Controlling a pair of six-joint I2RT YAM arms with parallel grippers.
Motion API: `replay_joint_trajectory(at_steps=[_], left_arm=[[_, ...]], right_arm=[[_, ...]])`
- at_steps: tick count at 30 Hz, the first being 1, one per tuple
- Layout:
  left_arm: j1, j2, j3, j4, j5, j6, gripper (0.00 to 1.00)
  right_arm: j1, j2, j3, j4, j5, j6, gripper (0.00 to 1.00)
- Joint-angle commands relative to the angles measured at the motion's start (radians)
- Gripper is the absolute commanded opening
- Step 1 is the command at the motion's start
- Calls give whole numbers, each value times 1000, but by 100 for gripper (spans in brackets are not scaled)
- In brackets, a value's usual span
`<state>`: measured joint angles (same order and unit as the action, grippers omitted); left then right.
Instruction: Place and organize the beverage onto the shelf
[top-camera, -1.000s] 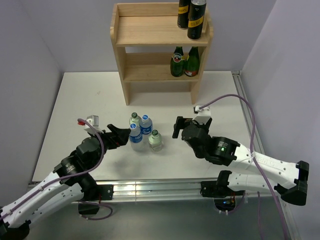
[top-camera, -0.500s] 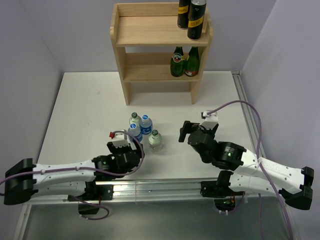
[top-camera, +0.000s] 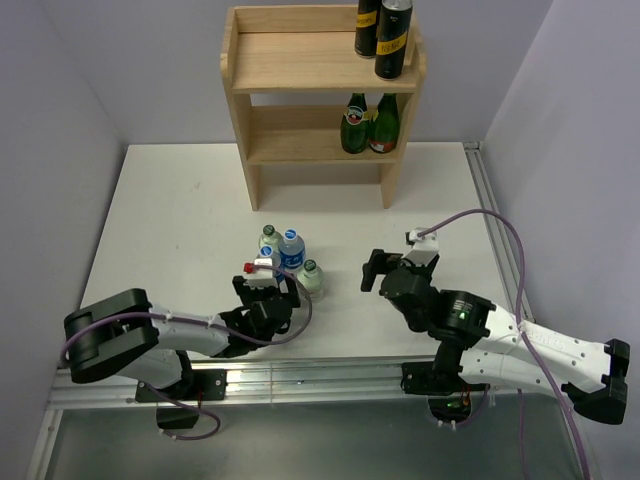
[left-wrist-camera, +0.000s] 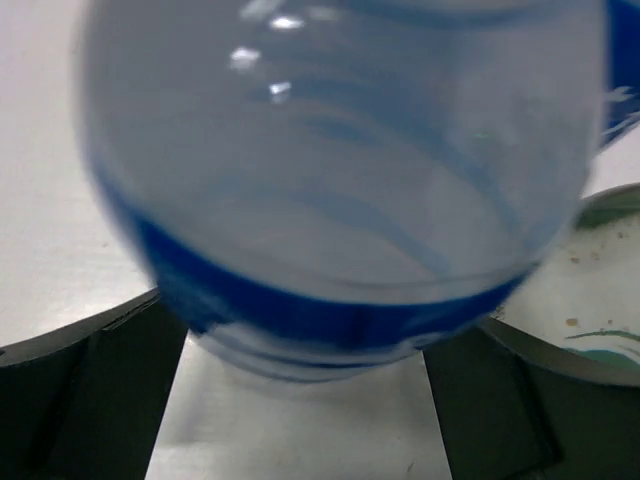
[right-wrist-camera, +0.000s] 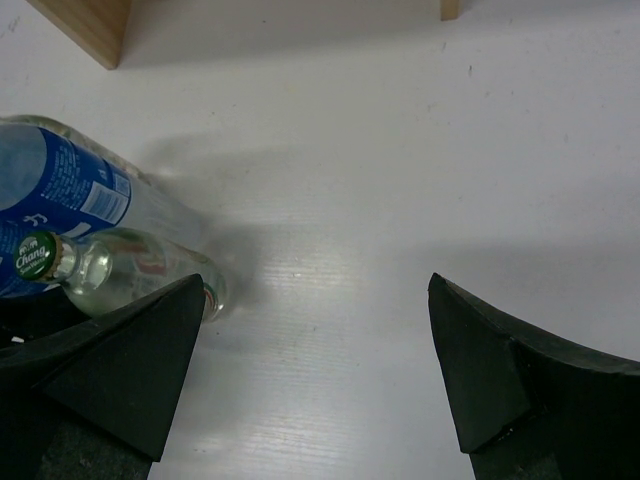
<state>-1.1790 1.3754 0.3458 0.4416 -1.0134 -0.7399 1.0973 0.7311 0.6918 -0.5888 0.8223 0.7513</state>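
Two dark cans (top-camera: 393, 38) stand at the right of the wooden shelf's (top-camera: 300, 60) top board. On the table stand two green-capped bottles (top-camera: 311, 278) and two blue-labelled water bottles (top-camera: 291, 248). My left gripper (top-camera: 270, 288) lies low at the cluster's near side and covers most of the second water bottle. In the left wrist view that bottle (left-wrist-camera: 340, 200) fills the frame, blurred, between my open left gripper's (left-wrist-camera: 305, 400) jaws. My right gripper (top-camera: 372, 270) is open and empty to the right of the cluster; its view shows a green-capped bottle (right-wrist-camera: 110, 270) and a water bottle (right-wrist-camera: 70, 190).
Two dark green glass bottles (top-camera: 354, 125) with red labels stand on the shelf's lower tier at the right. The shelf's leg (right-wrist-camera: 85, 25) shows at the top left of the right wrist view. Walls close in on both sides.
My left arm has swung down and to the right, bringing its gripper low around the near water bottle. My right gripper has drifted a little to the right and nearer, away from the bottles.
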Motion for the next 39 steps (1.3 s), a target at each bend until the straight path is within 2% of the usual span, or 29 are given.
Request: replay_joint_trajectory(at_steps=[1, 8, 13, 16, 19, 20, 22, 26, 27, 32, 34, 37, 39], left_arm=[[30, 51, -4, 264, 65, 163, 99], [116, 157, -11, 405, 145, 207, 98], [139, 208, -7, 453, 147, 241, 90], [145, 226, -10, 473, 142, 241, 75], [147, 220, 1, 425, 142, 220, 41], [147, 215, 10, 407, 142, 199, 14], [140, 183, 24, 321, 121, 165, 1], [69, 88, 113, 44, 12, 128, 0], [27, 67, 146, -130, -23, 111, 0], [-24, -99, 425, -557, -2, 76, 0], [-24, -163, 555, -654, 16, 144, 0], [-16, -216, 724, -663, 62, 298, 0], [30, -208, 856, -666, 111, 367, 0]], right_arm=[[4, -9, -23, 40, 6, 20, 100], [4, -15, -41, 43, 11, 10, 100], [4, -21, -61, 53, 6, 5, 100], [4, -24, -78, 66, 0, 8, 100], [6, -25, -92, 72, -3, 13, 100], [6, -25, -98, 72, -6, 16, 100], [6, -32, -101, 75, -8, 17, 100], [6, -39, -113, 84, -9, 16, 100], [4, -41, -112, 86, -11, 16, 100], [6, -48, -112, 87, -9, 11, 100], [6, -50, -107, 81, -9, 13, 100], [6, -56, -101, 70, -12, 17, 100], [6, -70, -101, 70, -17, 19, 100]])
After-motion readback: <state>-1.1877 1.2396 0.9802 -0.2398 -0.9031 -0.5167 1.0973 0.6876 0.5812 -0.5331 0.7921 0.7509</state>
